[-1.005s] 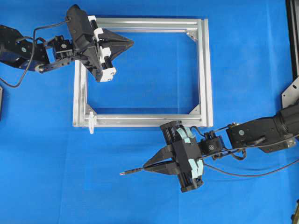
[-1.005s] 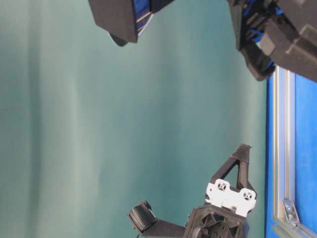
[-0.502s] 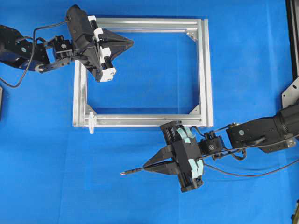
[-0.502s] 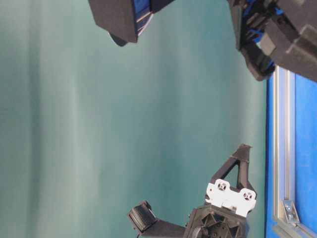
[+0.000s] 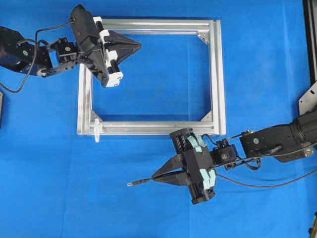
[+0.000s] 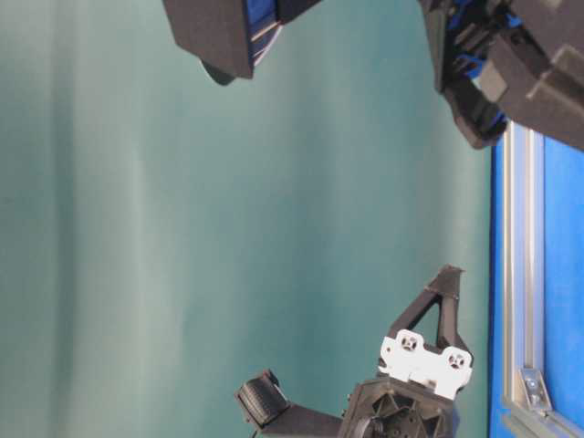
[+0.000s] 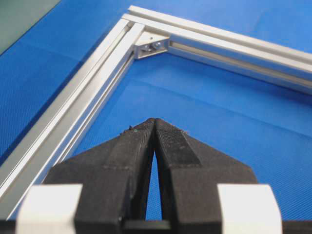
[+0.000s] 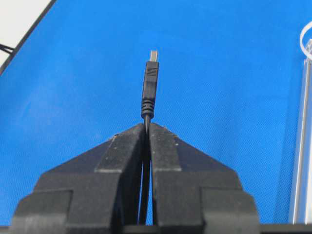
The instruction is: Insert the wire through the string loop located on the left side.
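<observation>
Left pincer (image 5: 134, 45) pressed together, empty, parked over frame (image 5: 217, 74) top-left corner, clear of work.
String loop (image 5: 96, 130) stands at frame's lower-left corner, unthreaded.
Right pincer (image 5: 157, 177) pinches wire (image 5: 139, 182) just behind plug, tip aimed left. We judge this grip steadies threading; plug sits well short of string loop.

No text, label, brand, number or sign can be read in any view.

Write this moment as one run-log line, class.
right gripper: shut on wire, plug pointing left | left gripper: shut, empty, over frame | string loop: not yet threaded
</observation>
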`<action>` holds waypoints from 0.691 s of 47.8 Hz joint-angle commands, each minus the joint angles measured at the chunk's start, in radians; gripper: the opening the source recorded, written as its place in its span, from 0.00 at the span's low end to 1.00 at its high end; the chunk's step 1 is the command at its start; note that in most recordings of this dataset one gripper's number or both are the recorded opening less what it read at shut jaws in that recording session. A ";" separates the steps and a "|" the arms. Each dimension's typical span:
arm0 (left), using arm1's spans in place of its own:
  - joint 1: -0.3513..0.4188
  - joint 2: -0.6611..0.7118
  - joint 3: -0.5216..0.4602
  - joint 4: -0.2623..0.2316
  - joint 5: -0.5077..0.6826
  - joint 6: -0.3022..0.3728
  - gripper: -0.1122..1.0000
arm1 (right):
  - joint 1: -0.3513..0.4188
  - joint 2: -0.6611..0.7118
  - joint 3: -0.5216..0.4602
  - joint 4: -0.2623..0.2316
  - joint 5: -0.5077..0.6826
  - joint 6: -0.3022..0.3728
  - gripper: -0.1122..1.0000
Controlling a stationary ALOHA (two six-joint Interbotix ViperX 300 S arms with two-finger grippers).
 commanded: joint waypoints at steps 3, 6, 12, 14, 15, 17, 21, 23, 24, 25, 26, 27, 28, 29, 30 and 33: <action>0.000 -0.031 -0.008 0.003 -0.005 -0.002 0.10 | 0.002 -0.035 -0.015 -0.002 -0.005 0.000 0.01; 0.002 -0.031 -0.006 0.003 -0.005 0.000 0.10 | 0.002 -0.037 -0.015 -0.002 -0.005 0.000 0.01; 0.000 -0.031 -0.008 0.003 -0.005 0.000 0.10 | 0.003 -0.035 -0.015 -0.002 -0.005 0.000 0.01; 0.000 -0.031 -0.008 0.003 -0.006 -0.002 0.10 | 0.002 -0.037 -0.015 -0.002 -0.005 0.000 0.01; 0.000 -0.031 -0.008 0.003 -0.005 0.000 0.10 | 0.003 -0.035 -0.015 -0.002 -0.005 0.000 0.01; 0.000 -0.031 -0.008 0.003 -0.005 0.000 0.10 | 0.002 -0.037 -0.015 -0.002 -0.005 0.000 0.01; 0.000 -0.031 -0.008 0.003 -0.005 0.000 0.10 | 0.002 -0.035 -0.015 -0.002 -0.005 -0.002 0.01; 0.000 -0.031 -0.008 0.003 -0.005 0.000 0.10 | 0.002 -0.035 -0.015 -0.002 -0.005 -0.002 0.01; 0.000 -0.031 -0.008 0.003 -0.005 0.000 0.10 | 0.002 -0.035 -0.015 -0.002 -0.005 -0.002 0.01; 0.000 -0.031 -0.008 0.003 -0.005 0.000 0.10 | 0.000 -0.035 -0.015 -0.002 -0.005 -0.002 0.01; 0.002 -0.031 -0.008 0.003 -0.005 0.000 0.10 | -0.002 -0.035 -0.015 -0.002 -0.005 -0.002 0.01; 0.000 -0.031 -0.008 0.003 -0.005 0.000 0.10 | -0.003 -0.035 -0.015 -0.002 -0.005 -0.003 0.01; 0.000 -0.031 -0.008 0.003 -0.005 0.000 0.10 | -0.006 -0.035 -0.015 -0.002 -0.005 -0.003 0.01; 0.002 -0.031 -0.008 0.003 -0.005 -0.002 0.10 | -0.009 -0.035 -0.015 -0.002 -0.005 -0.003 0.01; 0.002 -0.031 -0.008 0.003 -0.005 -0.002 0.10 | -0.014 -0.035 -0.015 -0.002 -0.005 -0.003 0.01; 0.000 -0.031 -0.008 0.003 -0.005 -0.002 0.10 | -0.029 -0.037 -0.014 0.000 -0.005 -0.003 0.01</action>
